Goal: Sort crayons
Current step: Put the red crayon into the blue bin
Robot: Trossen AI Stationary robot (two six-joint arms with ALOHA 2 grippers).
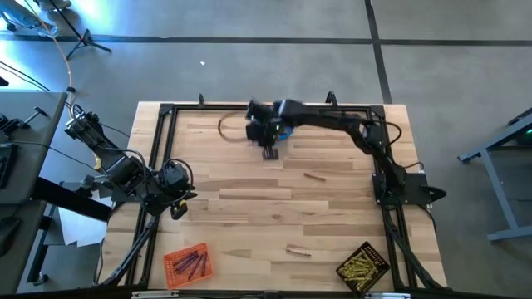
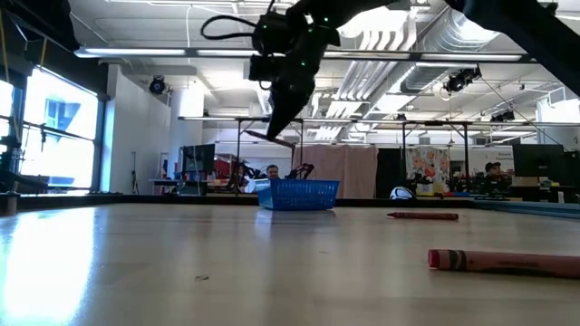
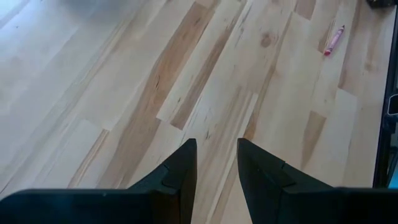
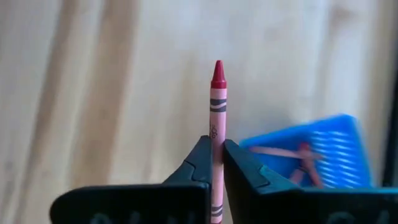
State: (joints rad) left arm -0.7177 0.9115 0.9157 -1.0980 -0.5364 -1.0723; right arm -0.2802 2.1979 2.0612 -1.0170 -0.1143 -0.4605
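Observation:
My right gripper point(image 1: 270, 154) hangs high over the far middle of the table, shut on a red crayon point(image 4: 217, 93); the low view shows this crayon point(image 2: 268, 138) well above the wood. A blue basket point(image 4: 311, 155) with a few crayons inside stands just beyond it, partly under the arm point(image 1: 285, 131). My left gripper point(image 3: 216, 158) waits open over bare wood at the table's left point(image 1: 177, 208). Two loose crayons lie on the table, one right of centre point(image 1: 313, 175) and one near the front point(image 1: 298, 250). My right gripper pinches the red crayon's paper-wrapped shaft point(image 4: 216, 134) between its two fingers point(image 4: 198, 163). The fingers come steeply from above and lie across the crayon. Its pointed tip point(image 4: 217, 73) sticks out past them. The crayon is lifted clear, slightly tilted below the fingertips.
An orange basket point(image 1: 188, 262) with purple and red crayons sits at the front left. A black basket point(image 1: 363, 266) of yellow crayons sits at the front right. A black frame point(image 1: 166, 112) runs along the table's far and side edges. Bare wood fills the middle.

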